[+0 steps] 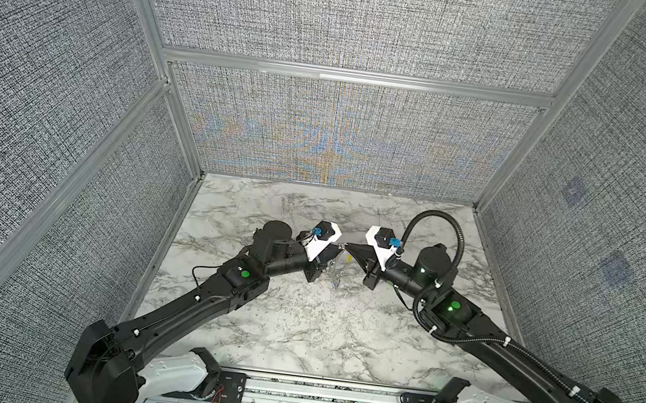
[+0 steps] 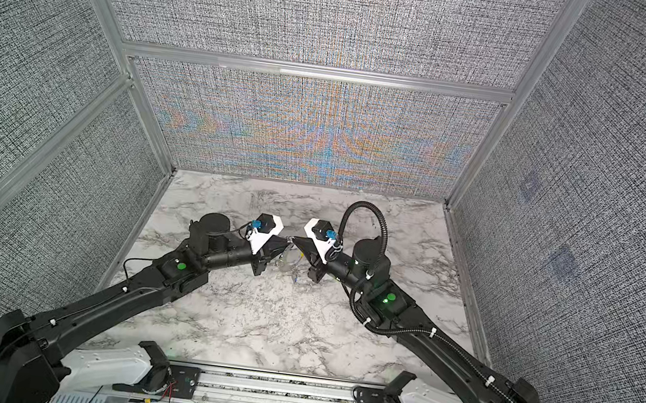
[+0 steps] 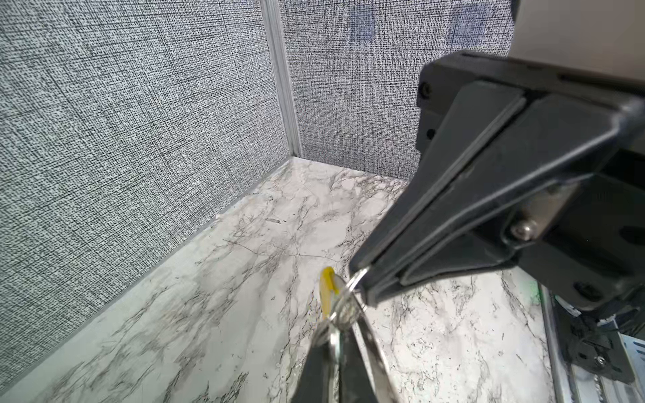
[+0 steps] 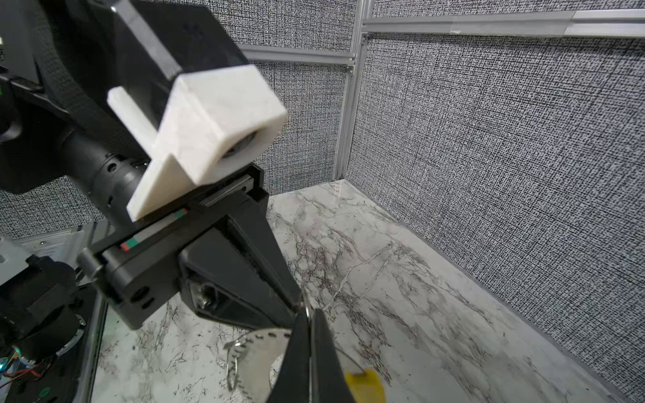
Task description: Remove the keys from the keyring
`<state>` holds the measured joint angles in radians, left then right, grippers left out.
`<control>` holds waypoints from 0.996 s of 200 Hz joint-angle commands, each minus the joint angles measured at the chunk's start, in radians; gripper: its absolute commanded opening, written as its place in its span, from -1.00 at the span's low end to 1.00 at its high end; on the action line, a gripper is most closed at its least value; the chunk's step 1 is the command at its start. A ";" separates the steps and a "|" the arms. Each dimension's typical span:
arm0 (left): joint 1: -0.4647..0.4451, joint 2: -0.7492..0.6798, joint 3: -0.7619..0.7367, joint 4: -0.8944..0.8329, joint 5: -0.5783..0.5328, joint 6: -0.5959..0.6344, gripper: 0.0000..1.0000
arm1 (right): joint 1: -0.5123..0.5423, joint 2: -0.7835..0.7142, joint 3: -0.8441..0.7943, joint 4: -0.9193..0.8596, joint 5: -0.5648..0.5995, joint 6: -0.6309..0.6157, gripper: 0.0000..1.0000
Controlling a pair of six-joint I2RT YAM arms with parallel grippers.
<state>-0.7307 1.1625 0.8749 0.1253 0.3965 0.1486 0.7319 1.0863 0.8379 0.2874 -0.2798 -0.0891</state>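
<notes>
Both grippers meet tip to tip above the middle of the marble table [image 1: 296, 333]. The keyring [image 3: 345, 301] is a thin grey hoop with a yellow piece hanging from it, and it hangs between them. My left gripper [image 3: 334, 331] is shut on its wire. My right gripper [image 4: 309, 314] is shut on the wire close by. In both top views the keyring [image 1: 335, 269] [image 2: 287, 263] dangles under the two tips. The keys [image 1: 336, 283] are small glints at its low end, too small to tell apart. A pale silvery flat piece [image 4: 258, 359] with a small loop [image 4: 232, 366] hangs beside my right fingers.
Grey fabric walls with aluminium posts [image 1: 180, 118] close in the table on three sides. A metal rail [image 1: 322, 395] with the arm bases runs along the near edge. A black cable hose [image 1: 451, 235] loops above the right arm.
</notes>
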 commanded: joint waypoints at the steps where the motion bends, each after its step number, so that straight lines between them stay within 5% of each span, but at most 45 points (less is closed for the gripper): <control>1: -0.013 -0.003 0.003 0.002 -0.027 0.029 -1.00 | -0.002 0.000 0.001 0.095 0.063 0.046 -1.00; 199: -0.140 0.031 0.050 -0.018 -0.245 0.194 -1.00 | 0.038 0.025 0.001 0.113 0.157 0.089 -1.00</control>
<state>-0.8600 1.1931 0.9173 0.0975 0.1368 0.2947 0.7643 1.1069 0.8307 0.3576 -0.1398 -0.0002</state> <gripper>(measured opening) 0.078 0.049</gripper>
